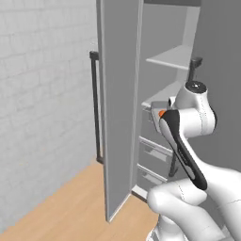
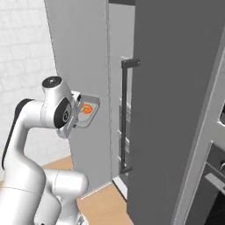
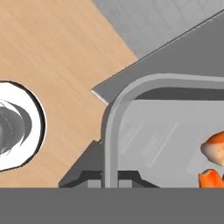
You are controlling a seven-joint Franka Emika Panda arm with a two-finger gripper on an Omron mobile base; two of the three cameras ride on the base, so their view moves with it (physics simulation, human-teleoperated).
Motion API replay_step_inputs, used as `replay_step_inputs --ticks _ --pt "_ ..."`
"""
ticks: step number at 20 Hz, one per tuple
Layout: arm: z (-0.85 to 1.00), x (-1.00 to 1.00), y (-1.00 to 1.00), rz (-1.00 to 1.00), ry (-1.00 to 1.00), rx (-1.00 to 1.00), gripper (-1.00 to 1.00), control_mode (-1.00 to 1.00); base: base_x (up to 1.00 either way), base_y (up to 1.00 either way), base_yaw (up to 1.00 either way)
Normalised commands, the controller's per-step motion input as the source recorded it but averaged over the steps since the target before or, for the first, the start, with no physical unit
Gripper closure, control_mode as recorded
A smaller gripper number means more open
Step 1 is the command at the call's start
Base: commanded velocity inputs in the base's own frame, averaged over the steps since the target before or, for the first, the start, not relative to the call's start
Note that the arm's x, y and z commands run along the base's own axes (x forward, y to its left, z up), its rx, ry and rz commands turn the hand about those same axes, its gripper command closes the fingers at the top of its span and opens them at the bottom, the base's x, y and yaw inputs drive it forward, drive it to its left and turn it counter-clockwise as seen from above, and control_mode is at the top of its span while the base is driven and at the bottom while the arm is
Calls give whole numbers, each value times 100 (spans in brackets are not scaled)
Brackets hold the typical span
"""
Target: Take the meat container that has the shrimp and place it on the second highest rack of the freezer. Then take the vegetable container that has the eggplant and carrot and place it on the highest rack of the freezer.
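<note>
One grey meat container [image 1: 157, 112] peeks out beside the wrist at the freezer [image 1: 164, 94], by its open door [image 1: 117, 108], in the left base view. Right base view: shrimp [image 2: 86, 109] in the tray at the arm's three o'clock. Hand view: shrimp at four o'clock; gripper's state I cannot tell

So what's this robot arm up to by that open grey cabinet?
The white arm is carrying a small grey tray with a curled orange shrimp in it, holding it up beside the freezer, whose door stands open. The tray is not yet on a shelf; the light-grey shelves inside sit beyond it. The hand view looks down into the tray at the shrimp, with wooden floor below. The fingers are hidden, so the grip itself can't be seen.
</note>
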Motion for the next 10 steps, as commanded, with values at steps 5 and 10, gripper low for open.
replay_step_inputs --ticks 5,10 --pt "0 0 0 0 0 0 100 100 44 63 -53" --pt "0 0 0 0 0 0 100 100 3 59 -48"
